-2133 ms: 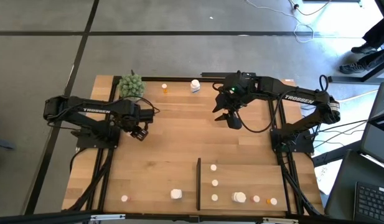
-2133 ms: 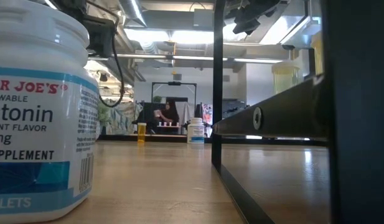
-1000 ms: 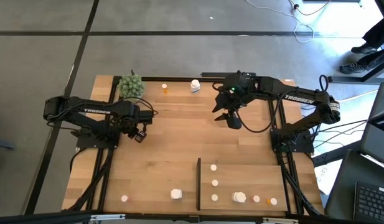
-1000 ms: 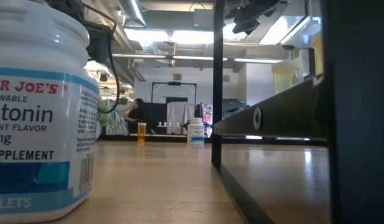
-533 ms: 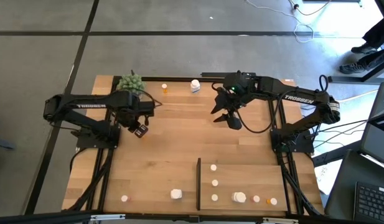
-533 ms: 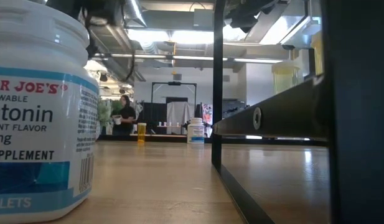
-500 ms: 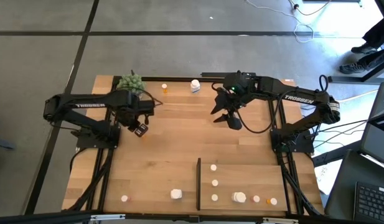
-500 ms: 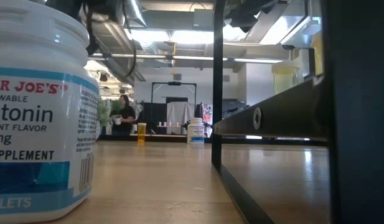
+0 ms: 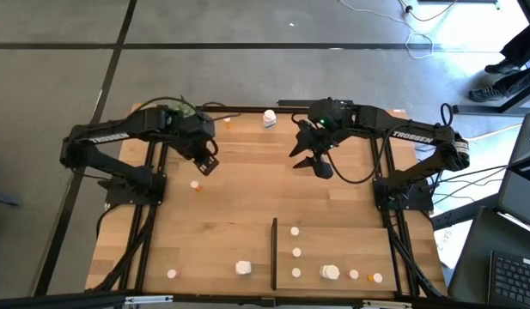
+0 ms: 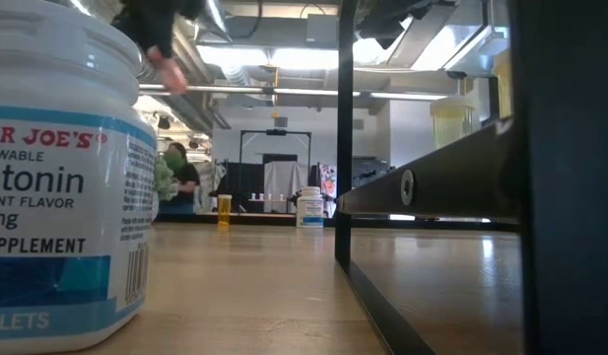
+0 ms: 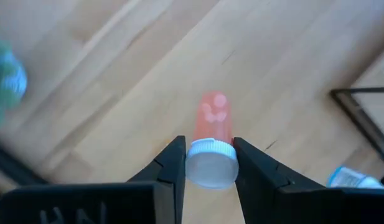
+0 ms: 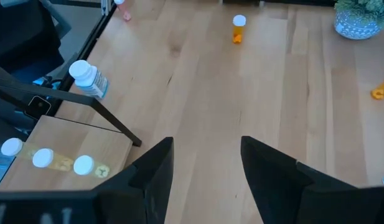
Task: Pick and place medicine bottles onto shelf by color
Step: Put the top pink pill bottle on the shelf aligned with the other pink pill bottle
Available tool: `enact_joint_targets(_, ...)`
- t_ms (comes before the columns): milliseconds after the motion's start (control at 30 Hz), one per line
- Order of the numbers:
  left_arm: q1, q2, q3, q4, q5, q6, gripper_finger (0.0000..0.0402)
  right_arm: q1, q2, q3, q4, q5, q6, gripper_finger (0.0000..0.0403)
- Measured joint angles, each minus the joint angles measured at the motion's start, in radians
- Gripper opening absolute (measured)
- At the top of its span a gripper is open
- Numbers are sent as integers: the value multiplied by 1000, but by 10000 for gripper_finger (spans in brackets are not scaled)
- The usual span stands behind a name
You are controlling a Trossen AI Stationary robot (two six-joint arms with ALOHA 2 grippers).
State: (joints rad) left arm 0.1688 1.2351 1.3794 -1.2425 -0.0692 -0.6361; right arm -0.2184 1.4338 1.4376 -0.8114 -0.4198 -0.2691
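One pink-red medicine bottle (image 11: 213,134) hangs pinched by its white cap in my left gripper (image 11: 209,163), long axis pointing away, with the shelf (image 9: 333,257) toward five o'clock; my right gripper (image 12: 204,158) waits open, empty.

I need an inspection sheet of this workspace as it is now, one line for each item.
Surface: wooden table, bare in the middle.
Job's things: pink-red bottle held by its white cap; an orange bottle stands on the table; white bottle at the far edge; small bottles on the shelf beside its black strip.
Clutter: green plant ball in a blue pot.
Grippers: left pincer shut on the pink-red bottle; right pincer open, empty, above the table.
Cables: black cable loops by the right arm.
Surroundings: a person in the room behind.
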Motion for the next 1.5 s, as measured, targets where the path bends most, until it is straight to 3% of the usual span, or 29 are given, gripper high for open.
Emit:
enact_joint_targets(367,1,235,291,4,16,281,92,0,0,0,6,0,-14,188)
enact_joint_targets(733,1,475,616,3,99,507,93,0,0,0,131,0,32,188)
enact_joint_targets(967,-1,542,679,11,114,573,93,0,12,0,259,58,206,188)
enact_joint_targets(1500,-20,554,683,25,116,588,93,1,134,0,378,65,238,188)
